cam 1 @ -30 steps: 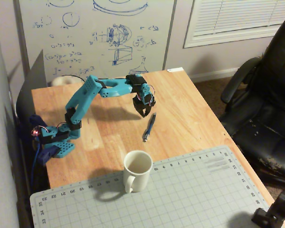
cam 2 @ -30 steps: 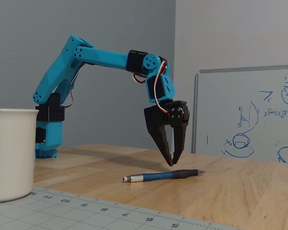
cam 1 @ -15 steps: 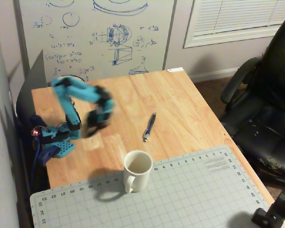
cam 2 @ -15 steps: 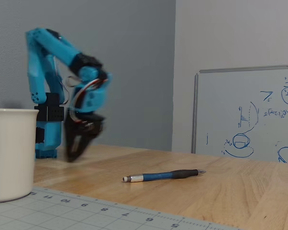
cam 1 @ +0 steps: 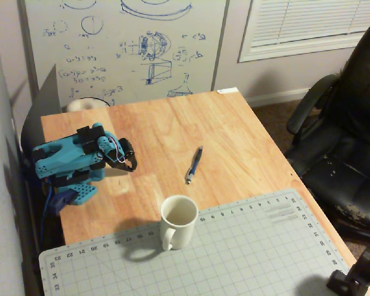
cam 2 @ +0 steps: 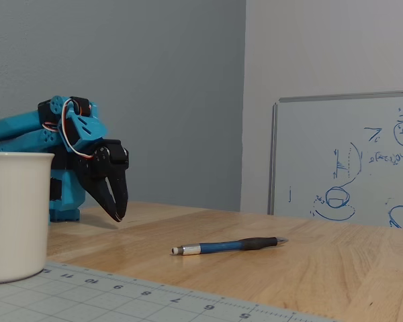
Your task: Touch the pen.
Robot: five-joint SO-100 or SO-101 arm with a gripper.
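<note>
Since a second ago the blue arm (cam 1: 68, 161) has pulled all the way back from over the pen and is now folded down low over its base at the left side of the table in the high fixed view. Its black gripper (cam 1: 133, 165) hangs tips-down just above the wood, and in the low fixed view the gripper (cam 2: 117, 216) looks pinched together at the tips, with nothing in it.

So the pen (cam 1: 194, 164) hasn't budged, it's lying flat on the bare wooden table (cam 1: 246, 142) about mid-table, well apart from the gripper, with open wood all the way between them. In the low view the pen (cam 2: 228, 246) lies sideways, dark grip end to the right, silvery end to the left.

Room-wise: the stretch of table behind and right of the pen is open out to the right edge, where the black office chair (cam 1: 345, 142) sits close by. Toward the camera in the high view, the grey cutting mat (cam 1: 246, 253) covers the front of the table, its back edge near the pen.

Only container is the white mug (cam 1: 178, 221), standing upright on the mat's back edge with its handle toward the front; it looks empty inside. It fills the left foreground in the low view as the mug (cam 2: 13, 215)
</note>
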